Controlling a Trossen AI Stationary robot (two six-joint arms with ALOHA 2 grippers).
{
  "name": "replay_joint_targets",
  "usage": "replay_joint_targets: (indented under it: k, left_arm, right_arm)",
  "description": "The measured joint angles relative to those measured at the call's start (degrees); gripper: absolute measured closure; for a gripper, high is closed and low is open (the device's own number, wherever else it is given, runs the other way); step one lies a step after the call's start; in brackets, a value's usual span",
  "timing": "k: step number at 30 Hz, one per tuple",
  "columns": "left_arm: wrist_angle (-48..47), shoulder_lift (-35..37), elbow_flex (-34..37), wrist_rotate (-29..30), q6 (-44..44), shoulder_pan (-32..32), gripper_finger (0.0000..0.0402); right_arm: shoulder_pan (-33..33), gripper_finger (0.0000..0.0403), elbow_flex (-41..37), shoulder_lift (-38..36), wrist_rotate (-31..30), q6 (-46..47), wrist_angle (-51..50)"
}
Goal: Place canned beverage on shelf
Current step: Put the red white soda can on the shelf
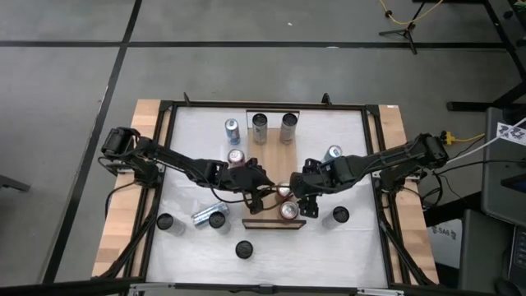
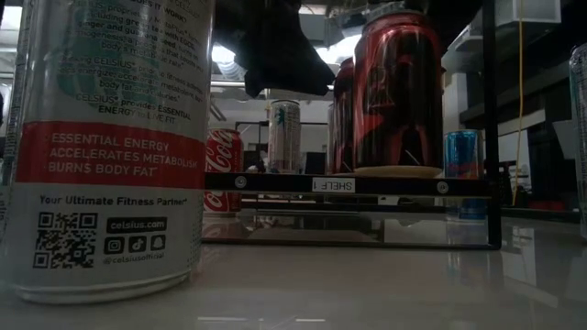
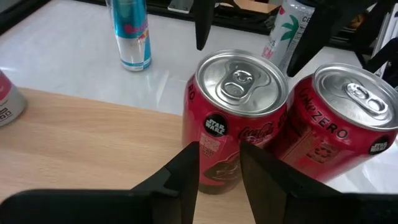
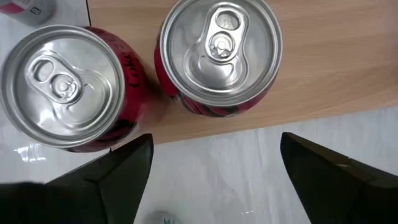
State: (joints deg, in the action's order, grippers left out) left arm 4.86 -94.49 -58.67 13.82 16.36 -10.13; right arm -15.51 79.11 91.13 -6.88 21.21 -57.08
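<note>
The shelf (image 1: 261,168) is a light-brown plank down the table's middle, with a dark lip (image 1: 275,224) at its near end. Two red cola cans stand upright on it near that end: a Star Wars can (image 3: 239,118) (image 4: 217,56) (image 1: 283,191) and a Coke Zero can (image 3: 339,130) (image 4: 68,87) (image 1: 288,211). My left gripper (image 3: 219,177) (image 1: 267,196) is just left of the Star Wars can, its fingers a narrow gap apart and empty. My right gripper (image 4: 211,177) (image 1: 302,197) is wide open above the shelf's right edge, beside both cans.
Two silver cans (image 1: 260,127) (image 1: 288,127) stand at the shelf's far end. Loose cans stand around it: blue (image 1: 233,130), red (image 1: 237,156), one at the right (image 1: 333,154), several near the front (image 1: 218,220) (image 1: 338,215). A white Celsius can (image 2: 110,147) stands closest to the near edge.
</note>
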Motion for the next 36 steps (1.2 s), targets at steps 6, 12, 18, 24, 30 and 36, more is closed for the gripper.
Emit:
replay_joint_targets:
  k: [6,12,18,24,30,36]
  left_arm:
    - [0.2,0.0,0.0,-1.7,0.0,-0.4,0.029]
    - [0.4,0.0,0.0,-1.1,-0.4,-0.7,0.029]
    - [-0.3,0.7,0.0,-1.1,-0.4,-0.6,0.029]
    - [-2.5,5.1,-0.1,-1.3,-0.4,0.3,0.029]
    - [-2.6,9.9,-0.1,-1.2,-0.4,1.9,0.029]
    - [-2.7,15.4,-0.1,-0.9,-0.4,3.7,0.029]
  right_arm:
    - [0.2,0.0059,0.0,0.0,0.0,0.0,0.0]
    - [0.2,0.0059,0.0,0.0,0.0,0.0,-0.1]
    - [0.2,0.0059,0.0,0.0,0.0,0.0,-2.2]
    - [0.2,0.0059,1.5,0.0,0.2,0.9,-7.9]
    - [0.2,0.0059,5.4,0.0,-0.1,0.9,-11.2]
    - [0.2,0.0059,10.3,0.0,-0.1,0.8,-15.9]
